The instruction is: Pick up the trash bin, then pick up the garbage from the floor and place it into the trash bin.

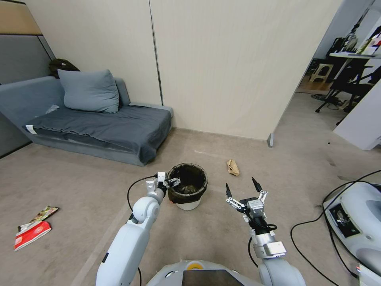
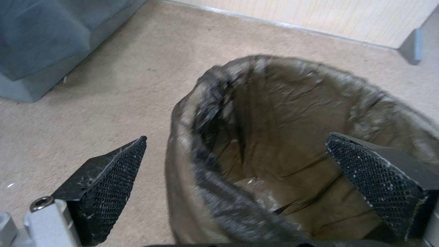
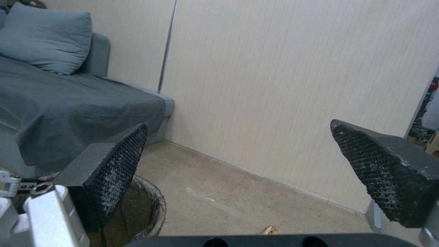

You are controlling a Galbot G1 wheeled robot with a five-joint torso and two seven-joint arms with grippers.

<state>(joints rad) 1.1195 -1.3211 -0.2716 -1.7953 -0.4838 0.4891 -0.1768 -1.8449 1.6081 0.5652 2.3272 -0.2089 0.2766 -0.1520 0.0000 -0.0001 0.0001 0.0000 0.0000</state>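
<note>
Sofa (image 1: 99, 127) and brown scrap (image 1: 233, 167) flank trash bin (image 1: 187, 186).

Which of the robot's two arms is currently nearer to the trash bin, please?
The left. The left tool is open at the trash bin, straddling its near-left rim with one finger inside and one outside. The right tool hovers open above the floor, off to the bin's right.

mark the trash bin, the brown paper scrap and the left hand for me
trash bin (image 1: 189, 204): head view, on its white lower wall.
brown paper scrap (image 1: 233, 167): head view, on its middle, on the carpet.
left hand (image 2: 235, 151): left wrist view, midway between its fingertips, which are open astride the bin's rim.
</note>
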